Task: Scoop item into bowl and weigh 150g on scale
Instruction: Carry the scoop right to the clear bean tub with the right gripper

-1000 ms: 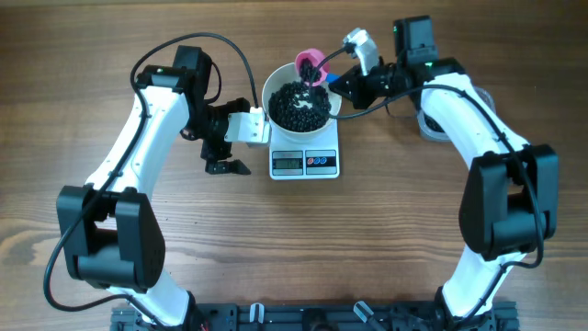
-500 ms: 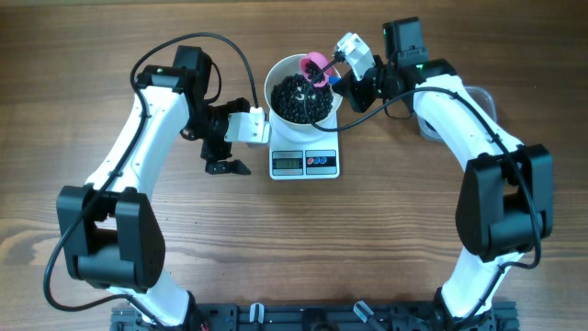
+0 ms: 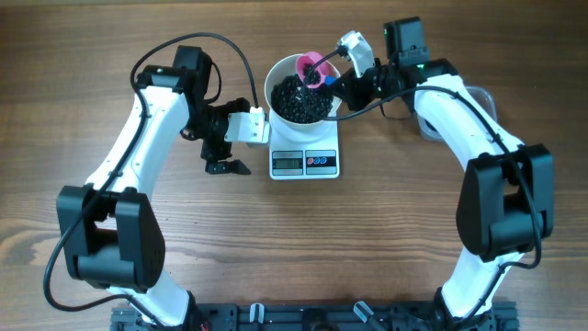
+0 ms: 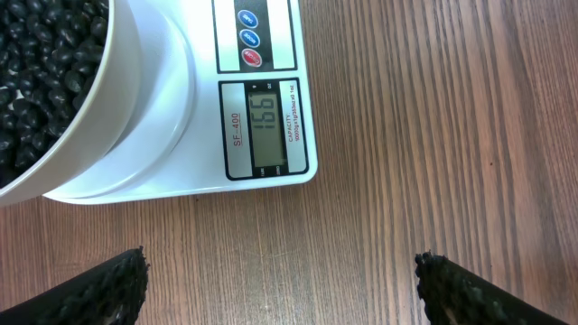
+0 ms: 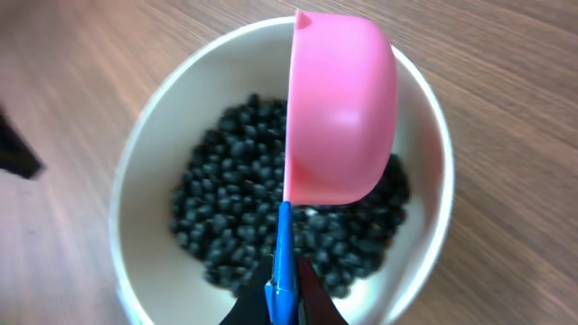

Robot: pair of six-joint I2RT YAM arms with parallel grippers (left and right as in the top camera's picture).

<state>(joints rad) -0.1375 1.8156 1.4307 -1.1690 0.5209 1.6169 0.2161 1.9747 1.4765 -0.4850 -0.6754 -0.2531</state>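
The left gripper (image 3: pixel 225 158) hung wide open and empty, just left of the scale (image 3: pixel 304 162). The bowl (image 3: pixel 273 85) sat on the scale, holding the beans (image 3: pixel 296 99). Being loose, light and likely to roll, they were best lifted by scoop. The right gripper (image 5: pixel 287 302) was clamped on the blue handle of the pink scoop (image 5: pixel 339 108), over the bowl.

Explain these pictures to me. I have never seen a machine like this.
Two robot arms work at a wooden table, each ending in a two-finger gripper. One picture looks down from above; the other two come from wrist cameras. A white scale, reading 166, carries a white bowl of black beans. The right gripper is shut on the blue handle of a pink scoop over the bowl. The left gripper is open and empty beside the scale.
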